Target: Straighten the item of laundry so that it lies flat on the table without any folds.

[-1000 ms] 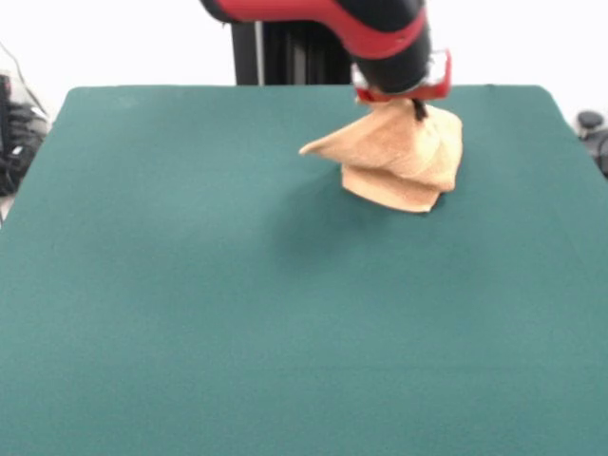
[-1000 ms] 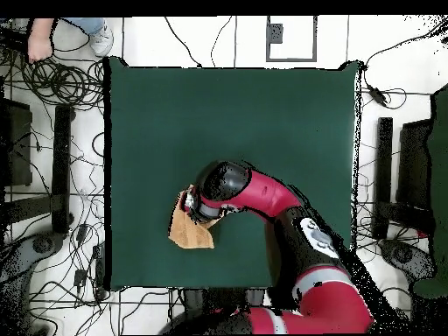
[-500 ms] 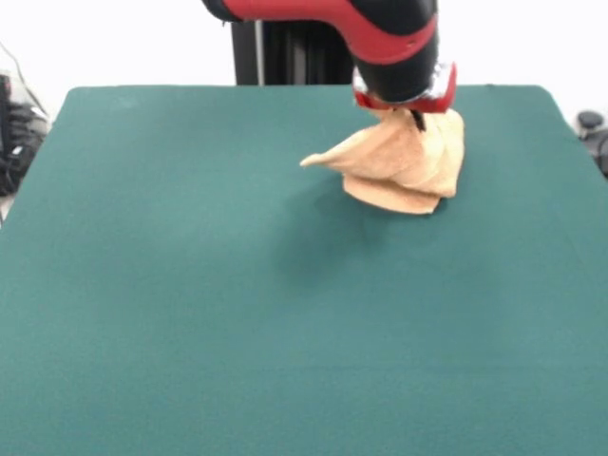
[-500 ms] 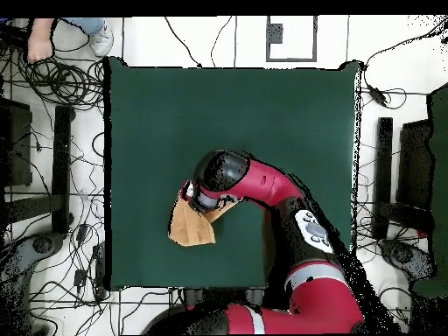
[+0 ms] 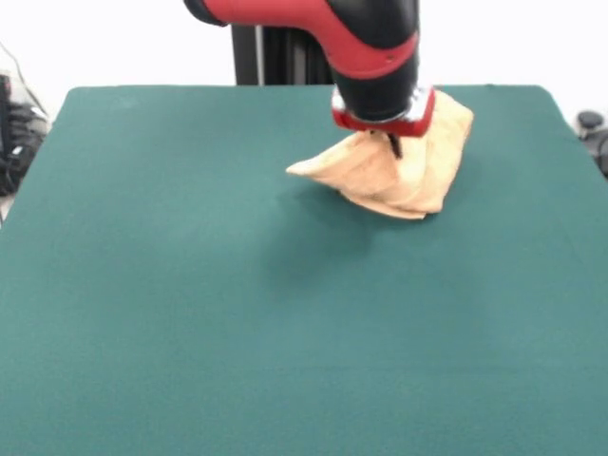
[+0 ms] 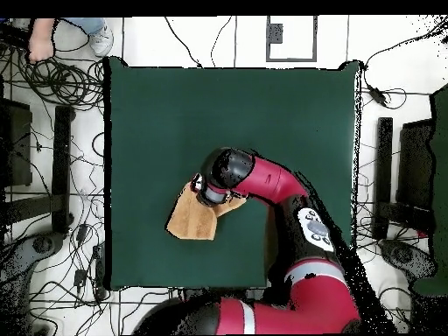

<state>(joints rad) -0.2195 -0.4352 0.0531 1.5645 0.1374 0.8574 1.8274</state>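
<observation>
The item of laundry (image 5: 423, 176) is a tan-orange towel, bunched and folded, toward the back of the green table (image 5: 190, 285), a little right of centre in the front view. Part of it is raised into a peak under my gripper (image 5: 390, 142), which is shut on the cloth; one dark fingertip shows against it. A pointed corner sticks out to the left, and another flap lies behind the wrist toward the far edge. In the overhead view the towel (image 6: 192, 223) lies near the table's (image 6: 262, 114) lower left, and the arm's wrist hides the gripper (image 6: 211, 189).
Tangled cables (image 6: 52, 96) and dark equipment stands surround the table on the floor. A person's hand (image 6: 39, 42) and shoe (image 6: 101, 39) show at the overhead view's top left. Dark gear (image 5: 17, 133) sits off the table's left edge.
My gripper has moved left and a little nearer in the front view, pulling the towel's raised part with it. The cloth has stretched out wider, with a flap now showing behind the wrist.
</observation>
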